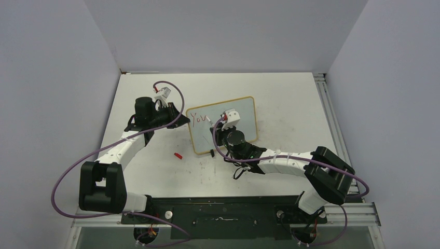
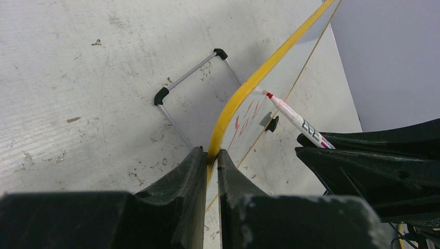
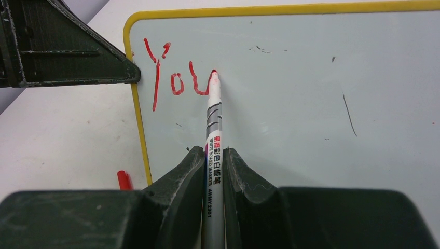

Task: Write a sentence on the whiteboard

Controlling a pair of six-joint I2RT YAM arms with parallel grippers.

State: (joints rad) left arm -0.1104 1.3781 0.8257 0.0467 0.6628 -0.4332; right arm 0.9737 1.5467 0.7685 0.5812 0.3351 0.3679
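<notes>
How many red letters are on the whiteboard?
3, near the top left corner of the whiteboard: Y, then o, then u, with the marker tip at the u. None look hidden.

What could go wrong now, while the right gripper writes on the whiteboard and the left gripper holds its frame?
1. The left gripper pinches only the thin frame of the whiteboard; pressure from the marker may shift the board and bend the strokes.
2. The right gripper holds the marker well behind its tip, which touches the board where the sentence stops at "You"; it might slide or turn between the jaws.
</notes>
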